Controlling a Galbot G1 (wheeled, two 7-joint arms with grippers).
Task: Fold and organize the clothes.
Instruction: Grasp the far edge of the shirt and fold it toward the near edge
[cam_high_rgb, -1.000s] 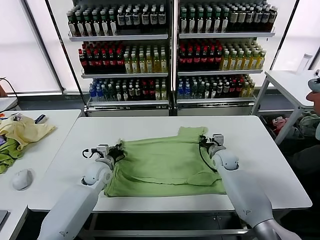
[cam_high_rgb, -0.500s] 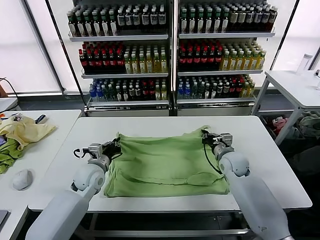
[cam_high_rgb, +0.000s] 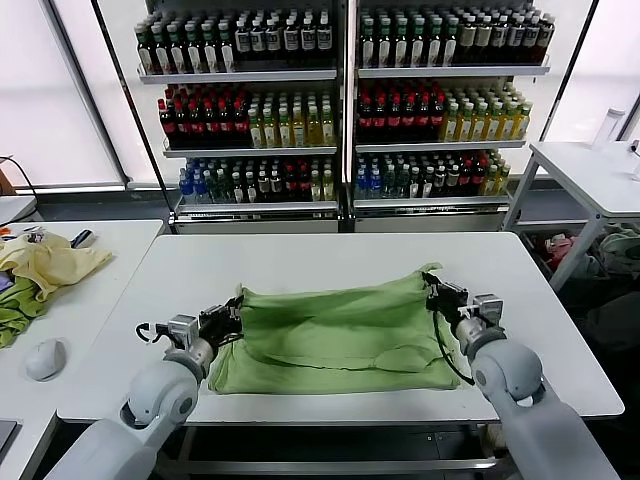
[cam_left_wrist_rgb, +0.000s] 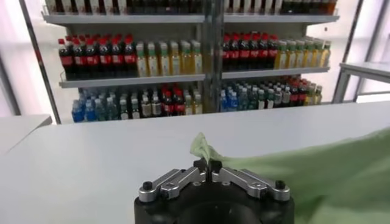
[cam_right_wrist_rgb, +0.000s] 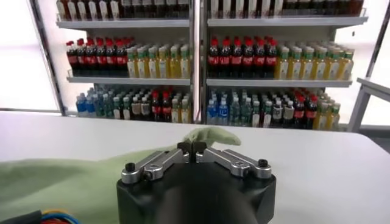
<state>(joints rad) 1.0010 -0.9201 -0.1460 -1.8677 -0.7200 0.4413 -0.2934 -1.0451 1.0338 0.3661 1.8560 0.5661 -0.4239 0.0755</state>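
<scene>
The light green polo shirt (cam_high_rgb: 335, 335) lies on the white table (cam_high_rgb: 330, 260), its far edge lifted and drawn toward the near edge in a fold. My left gripper (cam_high_rgb: 232, 312) is shut on the shirt's far left corner (cam_left_wrist_rgb: 204, 148). My right gripper (cam_high_rgb: 437, 290) is shut on the far right corner (cam_right_wrist_rgb: 210, 135). Both hold the cloth a little above the table. The collar, buttons and chest print are hidden in the fold.
A second table at the left carries a pale yellow garment (cam_high_rgb: 50, 262), a darker green cloth (cam_high_rgb: 15, 310) and a white mouse-like object (cam_high_rgb: 44, 358). Shelves of bottles (cam_high_rgb: 340, 100) stand behind the table. Another white table (cam_high_rgb: 590, 170) is at the right.
Both grippers have moved toward the near edge of the table, pulling the shirt's far edge with them. The shirt's far part is now held up, stretched between the grippers.
</scene>
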